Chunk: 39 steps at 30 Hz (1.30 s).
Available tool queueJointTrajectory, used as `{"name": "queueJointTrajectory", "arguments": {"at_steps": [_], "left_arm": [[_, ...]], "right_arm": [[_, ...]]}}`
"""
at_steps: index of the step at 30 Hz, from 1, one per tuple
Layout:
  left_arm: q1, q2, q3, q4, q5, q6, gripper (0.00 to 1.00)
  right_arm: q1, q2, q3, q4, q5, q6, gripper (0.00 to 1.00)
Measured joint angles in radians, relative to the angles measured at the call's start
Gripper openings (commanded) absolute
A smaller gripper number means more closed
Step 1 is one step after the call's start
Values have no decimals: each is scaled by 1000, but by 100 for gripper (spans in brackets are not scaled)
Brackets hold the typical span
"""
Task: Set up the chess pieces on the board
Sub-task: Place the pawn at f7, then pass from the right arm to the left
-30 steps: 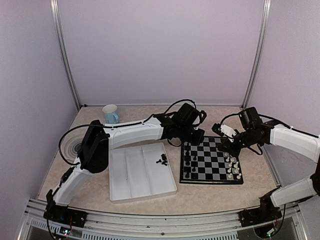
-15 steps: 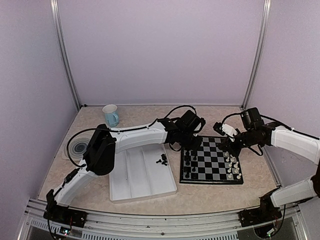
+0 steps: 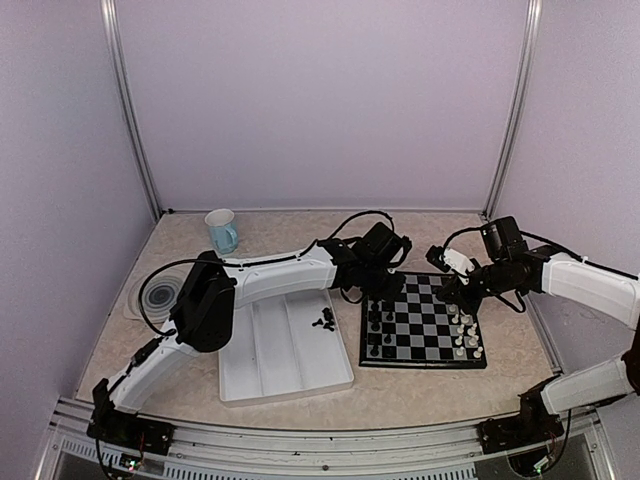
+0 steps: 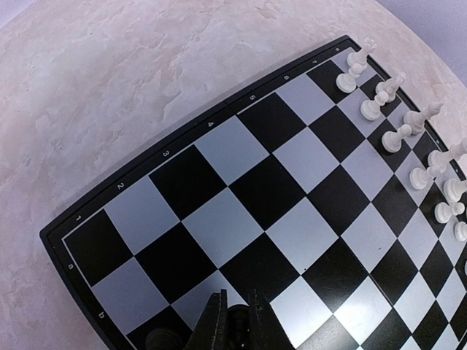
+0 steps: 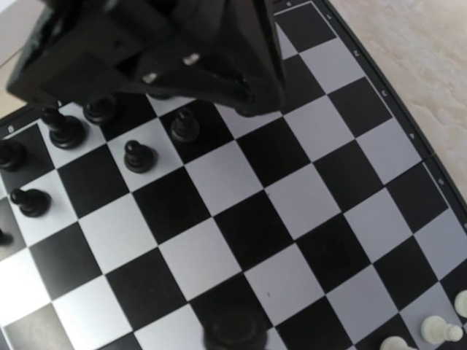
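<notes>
Lilac walls enclose a beige marbled desk. On its right half lies the small square chessboard (image 3: 430, 330) of black and pale grey squares with a black border. It lies flat, its sides roughly in line with the desk's edges. Tiny black plastic chess pieces (image 5: 184, 125) stand upright along the board's left edge, their long axes vertical. Tiny white chess pieces (image 3: 465, 335) stand along its right edge. A few more black pieces (image 3: 323, 320) lie heaped in the right compartment of the white rectangular tray (image 3: 260, 375) just left of the board; which way they point cannot be told. The left gripper (image 4: 237, 302) is down at the board's far left corner, its fingers close on either side of one black piece (image 4: 237, 332). Whether they pinch it or stand just off it cannot be told. The right gripper (image 3: 452, 292) is clenched over the board's far right part, beside the white pieces.
</notes>
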<state>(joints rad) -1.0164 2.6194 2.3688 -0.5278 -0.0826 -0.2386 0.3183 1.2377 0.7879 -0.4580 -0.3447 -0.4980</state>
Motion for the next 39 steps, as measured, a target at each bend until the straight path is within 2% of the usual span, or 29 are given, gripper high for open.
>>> {"name": "queueJointTrajectory", "arguments": {"at_steps": [5,9,12,17,27,31,36,39], "left_arm": [[0,15,2,0,-10,3,14],[0,22,2,0,-16,5,18],[0,23,2,0,-19,6,24],[0,23,7,4,-24,8,26],[0,6,-6,26,-12,8,51],[9,-137,-184,90,37,-31,54],[76,-450,-531,286,241,-190,55],[132,-575,-659,439,381,-312,54]], "right_arm": [[0,0,0,0,-4,0,4],[0,3,0,0,-8,0,4],[0,3,0,1,-11,0,4],[0,3,0,1,-12,2,4],[0,3,0,-2,-14,-3,5],[0,3,19,-32,-22,-31,7],[0,3,87,-78,-51,-68,8],[10,17,151,-101,-65,-88,8]]}}
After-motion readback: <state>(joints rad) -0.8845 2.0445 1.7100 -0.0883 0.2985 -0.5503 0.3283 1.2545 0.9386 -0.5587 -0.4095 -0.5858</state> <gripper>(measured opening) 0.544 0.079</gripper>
